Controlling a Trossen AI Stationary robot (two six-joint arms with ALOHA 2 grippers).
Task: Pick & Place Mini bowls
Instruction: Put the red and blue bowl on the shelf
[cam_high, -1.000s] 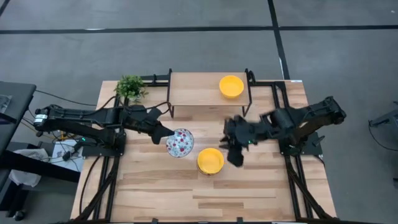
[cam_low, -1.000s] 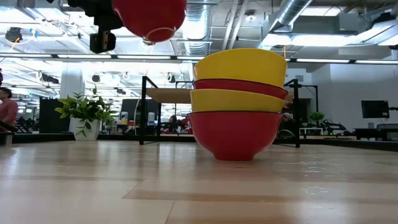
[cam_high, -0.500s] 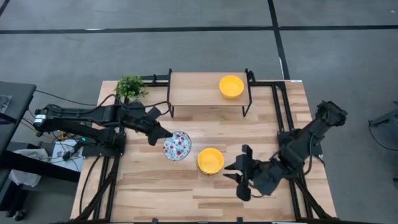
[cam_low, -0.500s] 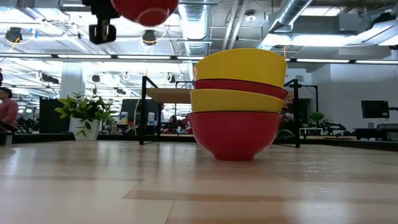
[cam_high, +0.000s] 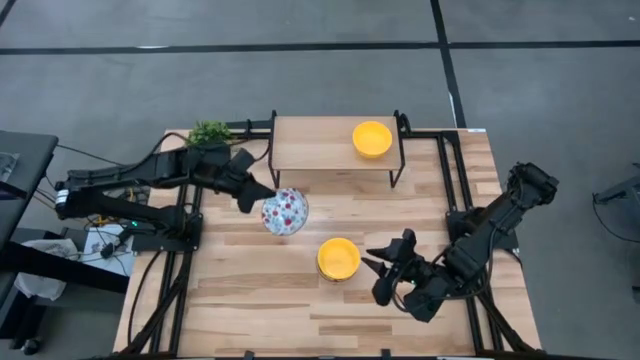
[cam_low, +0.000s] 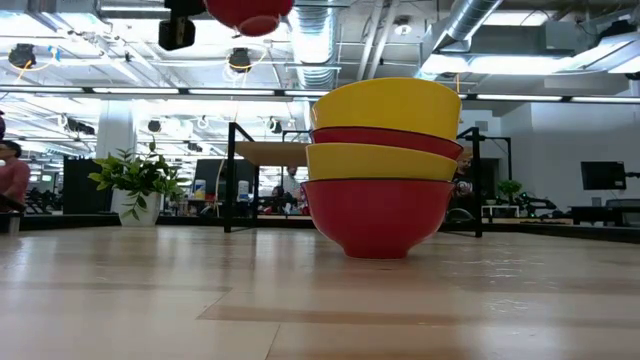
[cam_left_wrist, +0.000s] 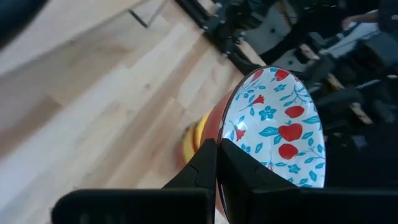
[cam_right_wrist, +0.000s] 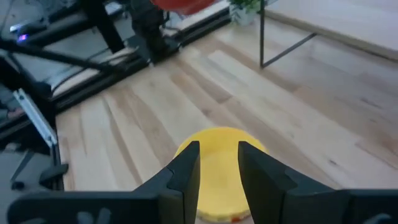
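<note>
A floral mini bowl (cam_high: 285, 212), white inside and red outside, hangs above the table left of centre, with my left gripper (cam_high: 262, 200) shut on it. In the low view only its red underside (cam_low: 250, 12) shows at the top edge. A stack of mini bowls topped by a yellow one (cam_high: 339, 258) rests on the table; the low view shows it as alternating red and yellow bowls (cam_low: 380, 170). Another yellow bowl (cam_high: 372, 138) sits on the raised wooden shelf. My right gripper (cam_high: 379, 278) stands open just right of the stack, its fingers pointing at the top bowl (cam_right_wrist: 217, 165). My left gripper pinches the floral bowl's rim (cam_left_wrist: 219, 134), one finger (cam_left_wrist: 239, 171) on the patterned inside and the other (cam_left_wrist: 202, 168) on the red outside. The fingers come slanting down from the table's left. The bowl is lifted clear and tilted, its open side facing up and away.
A wooden shelf on black legs (cam_high: 335, 145) stands at the far middle, and a small potted plant (cam_high: 208, 133) at the far left corner. Black frame rails (cam_high: 445, 190) run along both sides. Bare wood lies along the near edge.
My left gripper has risen and gone toward the far edge, carrying the floral bowl higher. My right gripper has swung from beside the stack's far right toward the near edge, sunk and rolled, and now points at the stack from the right.
</note>
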